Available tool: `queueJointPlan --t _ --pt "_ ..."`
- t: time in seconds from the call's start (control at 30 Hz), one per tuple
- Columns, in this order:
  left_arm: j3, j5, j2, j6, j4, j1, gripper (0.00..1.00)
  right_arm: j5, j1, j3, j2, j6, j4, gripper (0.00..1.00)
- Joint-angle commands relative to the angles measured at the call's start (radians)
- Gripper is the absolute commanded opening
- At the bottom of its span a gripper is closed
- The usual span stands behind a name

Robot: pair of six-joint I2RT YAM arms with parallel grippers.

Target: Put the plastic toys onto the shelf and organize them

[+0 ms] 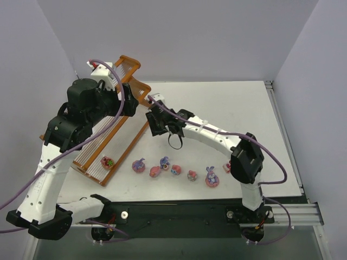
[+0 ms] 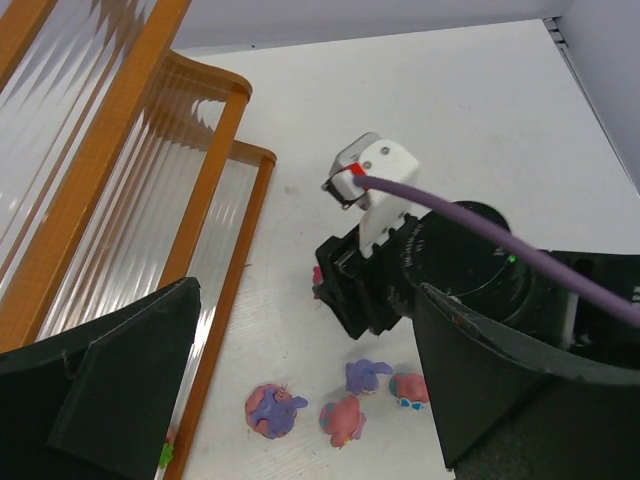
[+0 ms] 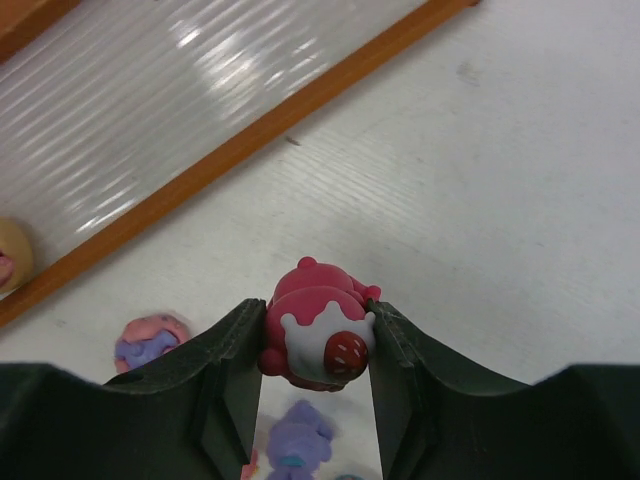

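Note:
The shelf, an orange-framed rack of pale rods, lies at the left. My right gripper is shut on a red plastic toy with white icing and a strawberry, held well above the table beside the shelf's lower rail. From above, the right gripper hangs next to the shelf's right side. Several plastic toys lie in a row on the table. One toy sits on the shelf's lowest tier. My left gripper is open and holds nothing, high beside the shelf.
The left arm stretches over the shelf's middle. The right arm crosses the table above the row of toys. Four toys lie below the left gripper. Grey walls close the back and left. The table edge runs along the right.

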Motion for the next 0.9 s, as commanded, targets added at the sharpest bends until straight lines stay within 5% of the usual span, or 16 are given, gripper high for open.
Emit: queueJointPlan --t 0.0,0.4,0.87 --pt "0.053 -0.064 -0.023 -0.047 -0.051 0.0 0.97 -0.027 0.074 0.159 0.094 0.002 -0.022 0.0" --pt "0.117 -0.018 -0.087 -0.036 0.0 -0.003 0.97 -0.083 0.143 0.454 0.369 0.004 0.018 0.0" --pt "0.148 -0.026 -0.075 -0.03 -0.005 -0.009 0.97 -0.096 0.151 0.437 0.438 -0.032 0.176 0.0"
